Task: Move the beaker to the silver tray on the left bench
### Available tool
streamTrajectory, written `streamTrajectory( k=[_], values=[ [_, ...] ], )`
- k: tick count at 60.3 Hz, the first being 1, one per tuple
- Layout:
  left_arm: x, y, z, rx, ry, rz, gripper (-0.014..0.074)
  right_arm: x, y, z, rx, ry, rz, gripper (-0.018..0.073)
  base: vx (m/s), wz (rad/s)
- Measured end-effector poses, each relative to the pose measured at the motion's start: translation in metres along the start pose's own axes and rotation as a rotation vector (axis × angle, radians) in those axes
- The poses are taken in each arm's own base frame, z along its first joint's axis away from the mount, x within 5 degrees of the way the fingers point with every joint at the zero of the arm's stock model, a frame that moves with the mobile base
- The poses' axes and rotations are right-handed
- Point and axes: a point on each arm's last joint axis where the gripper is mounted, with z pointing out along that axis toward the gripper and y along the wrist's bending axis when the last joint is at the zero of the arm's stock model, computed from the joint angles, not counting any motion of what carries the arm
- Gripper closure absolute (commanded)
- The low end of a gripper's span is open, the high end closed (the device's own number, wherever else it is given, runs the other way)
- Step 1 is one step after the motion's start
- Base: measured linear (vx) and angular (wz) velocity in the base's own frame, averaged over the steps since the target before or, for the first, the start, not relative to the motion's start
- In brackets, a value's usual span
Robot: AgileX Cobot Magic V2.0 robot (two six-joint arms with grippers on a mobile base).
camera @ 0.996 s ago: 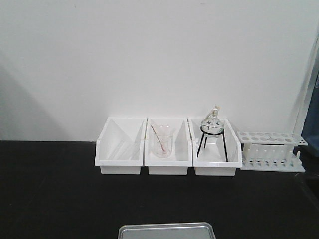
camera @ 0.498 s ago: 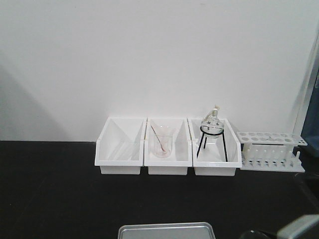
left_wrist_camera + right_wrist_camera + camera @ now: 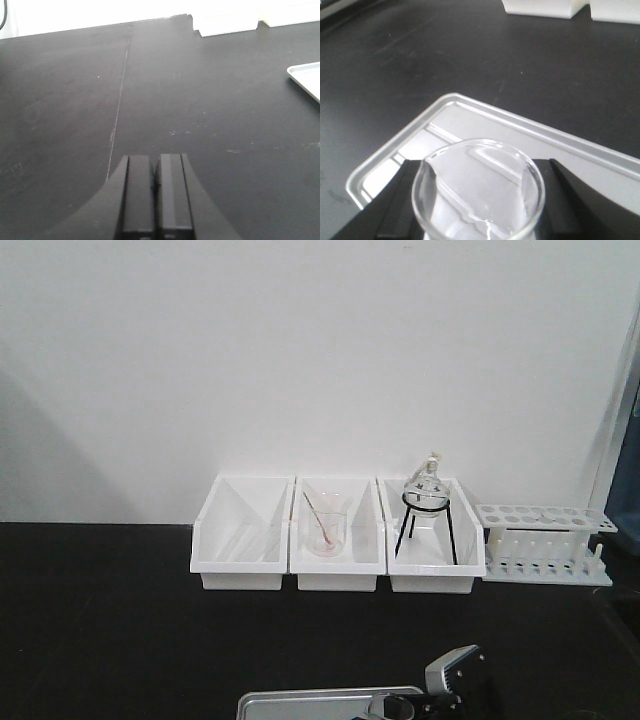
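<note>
Much of the scene is cropped: in the front view only the far edge of the flat shiny grey metal tray (image 3: 335,701) shows at the bottom, and the right arm's gripper (image 3: 415,706) is cut off there too, just a grey block and dark parts above the tray's right end. The small clear glass beaker (image 3: 477,189) is almost transparent; in the right wrist view its round rim fills the lower middle, its base out of frame, held between the two dark fingers (image 3: 402,197) that press against its sides — the right gripper is clamped on it, above the near part of the silver tray (image 3: 470,127), whose rounded corner and low rim lie on the long matte black worktop (image 3: 110,630). Whether the beaker touches the tray floor cannot be told. The left gripper (image 3: 156,192) has its two dark pads together, nothing between them, over bare black bench, with one corner of the tray (image 3: 307,80) at the right edge. Against the white wall stand three white plastic bins (image 3: 338,532) in a row: the left one looks empty, the middle holds one clear beaker with a pinkish rod (image 3: 324,524), the right one round flask on a black wire stand (image 3: 427,510). One white test-tube rack (image 3: 545,543) stands beside them — its tubes are hard to make out.
</note>
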Motion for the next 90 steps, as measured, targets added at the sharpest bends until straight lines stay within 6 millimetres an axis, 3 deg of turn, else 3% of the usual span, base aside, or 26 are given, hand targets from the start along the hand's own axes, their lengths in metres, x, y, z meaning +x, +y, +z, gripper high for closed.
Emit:
streamTrajectory(
  k=[21,32,44,56,65,79,87,90],
  values=[
    [0.0,0.0,0.0,0.0,0.0,0.0,0.0595,0.012,-0.012,0.006,0.077,0.035,-0.185,0.0555,0.0,0.0],
    [0.0,0.0,0.0,0.0,0.0,0.0,0.0595,0.019,-0.017,0.009,0.096,0.046,-0.202,0.0475,0.0,0.0],
    [0.0,0.0,0.0,0.0,0.0,0.0,0.0595,0.018,-0.017,0.009,0.093,0.041,-0.206,0.0277,0.0,0.0],
    [0.0,0.0,0.0,0.0,0.0,0.0,0.0595,0.017,-0.015,0.01,0.081,0.015,-0.205,0.0018,0.0,0.0],
    [0.0,0.0,0.0,0.0,0.0,0.0,0.0595,0.009,-0.013,0.007,0.084,-0.004,-0.227,-0.0075,0.0,0.0],
    [0.0,0.0,0.0,0.0,0.0,0.0,0.0595,-0.006,-0.008,0.0,0.091,-0.036,-0.261,-0.0024,0.0,0.0],
    [0.0,0.0,0.0,0.0,0.0,0.0,0.0595,-0.03,0.001,-0.012,0.11,-0.081,-0.286,0.0122,0.0,0.0],
    [0.0,0.0,0.0,0.0,0.0,0.0,0.0595,-0.046,0.008,-0.024,0.128,-0.106,-0.27,0.0235,0.0,0.0]
  ],
)
